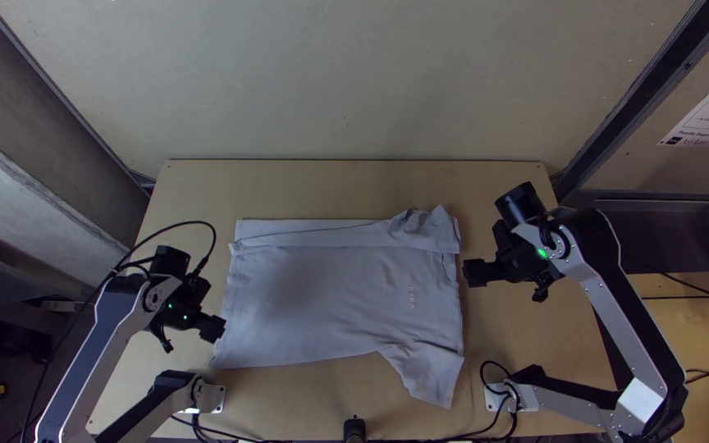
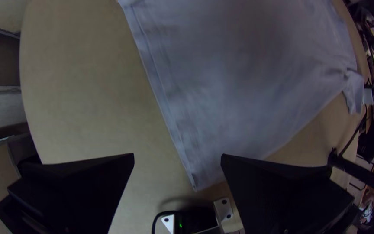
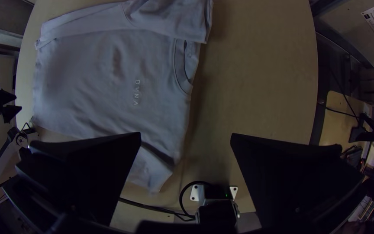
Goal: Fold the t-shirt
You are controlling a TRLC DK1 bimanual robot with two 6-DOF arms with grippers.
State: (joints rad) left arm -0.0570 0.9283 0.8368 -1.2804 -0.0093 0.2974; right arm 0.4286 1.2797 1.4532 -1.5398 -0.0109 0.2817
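The t-shirt [image 1: 330, 283] lies mid-worktop [image 1: 305, 189], spread, its side toward the far edge folded inward as 1 strip. The collar [image 3: 182, 69] faces the right edge; 1 sleeve [image 1: 432, 373] points to the near edge. The left gripper [image 1: 190, 337], between shirt and left edge, and the right gripper [image 1: 506, 285], between shirt and right edge, each have 2 fingers spread.

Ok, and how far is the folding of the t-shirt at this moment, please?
Only partly done, I would say. Done: the t-shirt has its far side folded inward over the front, sleeve included. In hand: nothing; the left gripper and right gripper are open and empty. Left: the near sleeve sticks out, so that side, then probably the final folds.
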